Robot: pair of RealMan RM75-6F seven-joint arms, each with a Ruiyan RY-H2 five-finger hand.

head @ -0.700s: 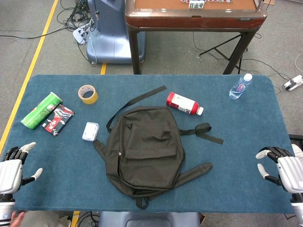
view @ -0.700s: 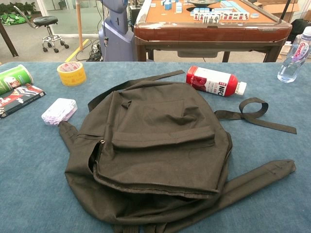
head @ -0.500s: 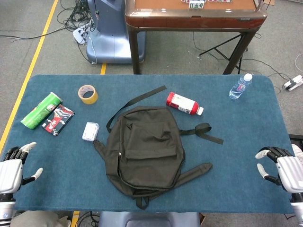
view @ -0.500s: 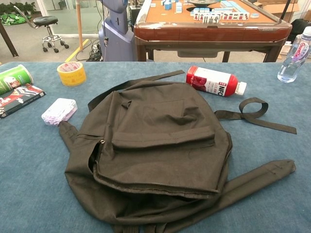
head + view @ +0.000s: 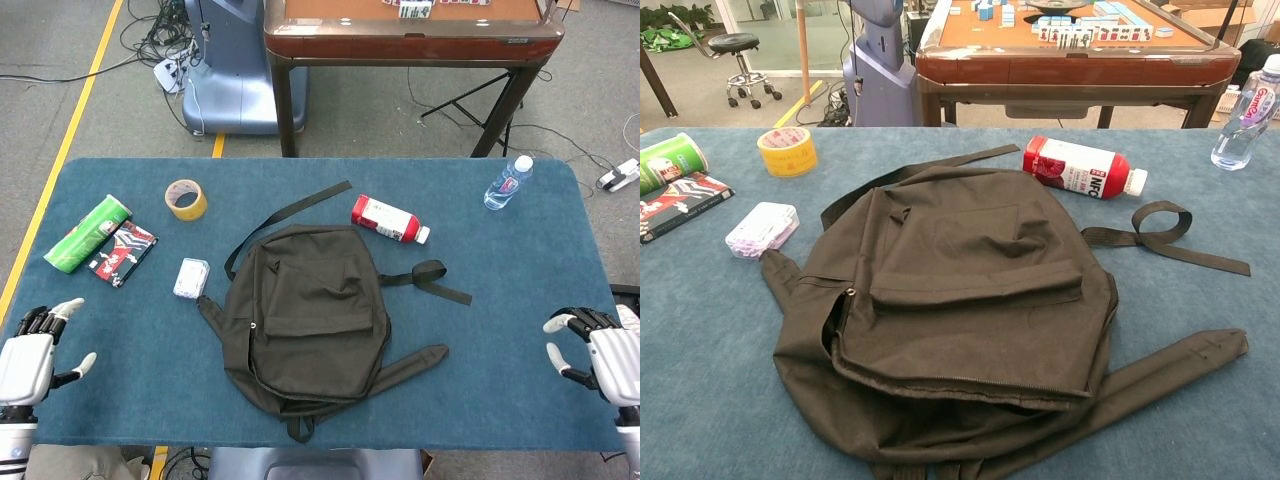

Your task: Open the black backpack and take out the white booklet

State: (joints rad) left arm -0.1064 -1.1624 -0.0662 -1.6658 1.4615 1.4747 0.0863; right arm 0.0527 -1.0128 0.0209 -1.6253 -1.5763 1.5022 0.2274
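Reading labels first: the red bottle (image 5: 1080, 167) lying on its side behind the backpack carries dark letters that look like "NFC" near its white cap; the print on the clear water bottle (image 5: 1245, 118) at the far right corner is too small to read, as is that on the green can (image 5: 670, 160) and the magazine (image 5: 680, 204) lying beside it at far left. Yellow tape roll (image 5: 787, 151) sits flat near the can; a small white packet (image 5: 762, 228) lies just beside the backpack's left strap. Black backpack (image 5: 960, 300) lies flat at the centre of the blue table (image 5: 500, 300), front pocket up, straps trailing out toward the far edge and the right. Chest view shows a zipper line along the near edge and a short gap at the left side by the zip pull; whether the main compartment is open I cannot tell. White booklet is not visible in either view, so its place cannot be told. Head view alone shows the hands: left hand (image 5: 28, 360) at the near left table edge, fingers apart, holding nothing; right hand (image 5: 600, 352) at the near right edge, fingers apart, also holding nothing; both well apart from the backpack. Both views show tiles on the brown table (image 5: 1070, 50) beyond, chest view alone a stool (image 5: 735, 60) in the background.
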